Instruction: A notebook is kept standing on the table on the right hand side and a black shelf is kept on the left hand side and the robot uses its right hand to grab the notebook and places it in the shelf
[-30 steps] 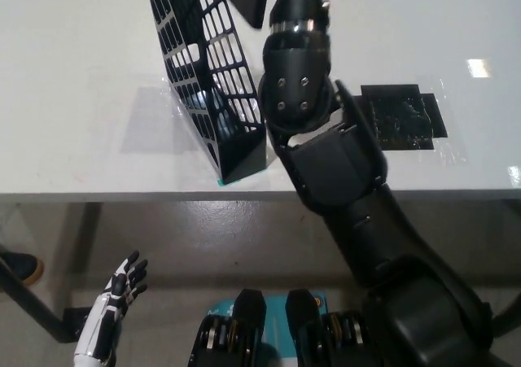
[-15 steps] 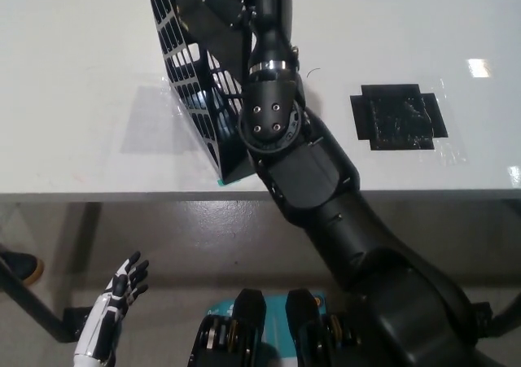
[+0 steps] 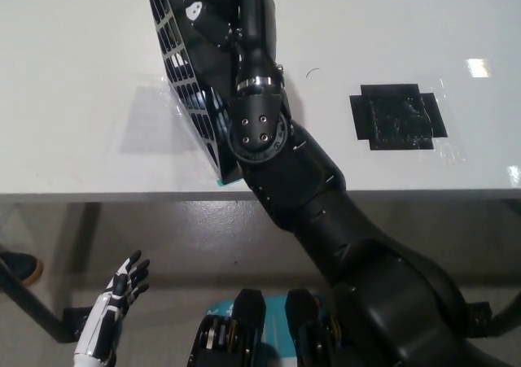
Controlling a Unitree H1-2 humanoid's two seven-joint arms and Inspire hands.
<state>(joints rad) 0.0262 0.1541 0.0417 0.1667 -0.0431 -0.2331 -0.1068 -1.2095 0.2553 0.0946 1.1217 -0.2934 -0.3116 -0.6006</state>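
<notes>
My right arm reaches over the black shelf (image 3: 183, 98) at the table's near edge.

From here the right arm reaches up at about 12 o'clock, over the shelf, with the hand's fingers beyond the top edge of my view, so I cannot tell how its fingers stand or whether they hold anything. I cannot pick out the notebook; the arm and wrist cover most of the shelf's open side. At 2 o'clock a patch of black tape (image 3: 398, 116) lies flat on the white table (image 3: 81, 74), well apart from the shelf. My left hand (image 3: 114, 306) hangs at 7 o'clock below the table edge, fingers spread and empty. A dark shoe (image 3: 16, 265) shows at 8 o'clock on the floor.
</notes>
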